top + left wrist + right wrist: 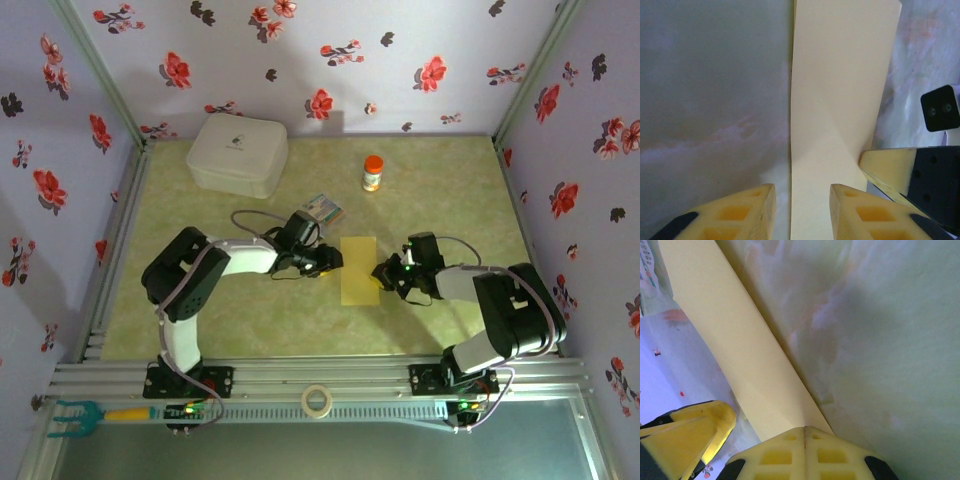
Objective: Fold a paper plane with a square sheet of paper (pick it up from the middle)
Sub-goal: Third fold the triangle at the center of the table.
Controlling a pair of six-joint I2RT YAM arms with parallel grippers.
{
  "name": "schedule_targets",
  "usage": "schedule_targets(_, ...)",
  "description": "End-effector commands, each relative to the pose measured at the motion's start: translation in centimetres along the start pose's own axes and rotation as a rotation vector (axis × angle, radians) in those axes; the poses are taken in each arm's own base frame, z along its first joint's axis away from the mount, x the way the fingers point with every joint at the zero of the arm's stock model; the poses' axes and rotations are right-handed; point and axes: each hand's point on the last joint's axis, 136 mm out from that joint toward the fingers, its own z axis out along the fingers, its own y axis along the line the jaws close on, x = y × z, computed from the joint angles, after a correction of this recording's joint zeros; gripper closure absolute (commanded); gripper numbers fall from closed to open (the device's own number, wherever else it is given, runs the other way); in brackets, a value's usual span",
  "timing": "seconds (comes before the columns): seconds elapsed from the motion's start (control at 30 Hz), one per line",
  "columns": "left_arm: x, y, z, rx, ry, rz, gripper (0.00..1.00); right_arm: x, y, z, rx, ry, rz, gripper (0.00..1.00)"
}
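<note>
pale yellow sheet of paper (pixel 358 270) on a mottled green tabletop (pixel 450 200); lilac walls (pixel 400 90) with red and black flowers; white box (pixel 238 153).

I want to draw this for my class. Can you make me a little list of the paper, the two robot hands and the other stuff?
yellow paper: long rectangle, looks folded in half, lying mid-table
left gripper: open, fingers either side of the paper's near edge
right gripper: shut, seemingly pinching the paper's opposite edge
far side: white box, bottle with orange cap, colourful packet
front rail: tape roll
</note>
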Motion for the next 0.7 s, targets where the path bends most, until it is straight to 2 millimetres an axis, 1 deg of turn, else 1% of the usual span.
schedule_targets(0.0,0.4,-0.7,0.9,0.014,0.035,-0.014,0.68,0.5,-2.7,0.2,0.108,-0.004,0.057,0.98)
schedule_targets(0.13,0.7,-0.6,1.5,0.002,0.055,-0.020,0.70,0.4,-2.8,0.2,0.112,-0.008,0.056,0.98)
schedule_targets(0.27,1.1,0.0,1.9,-0.020,0.073,-0.044,0.70,0.6,-3.0,0.2,0.115,-0.004,0.057,0.98)
schedule_targets(0.47,1.4,1.0,1.6,-0.111,0.083,-0.045,0.70,0.6,-3.0,0.2,0.115,-0.005,0.056,0.98)
schedule_targets(0.53,1.6,0.9,1.5,-0.118,0.087,-0.046,0.70,0.6,-3.1,0.2,0.116,-0.007,0.058,0.98)
schedule_targets(0.67,1.8,0.2,1.6,-0.087,0.098,-0.035,0.71,0.6,-3.1,0.2,0.115,-0.007,0.060,0.98)
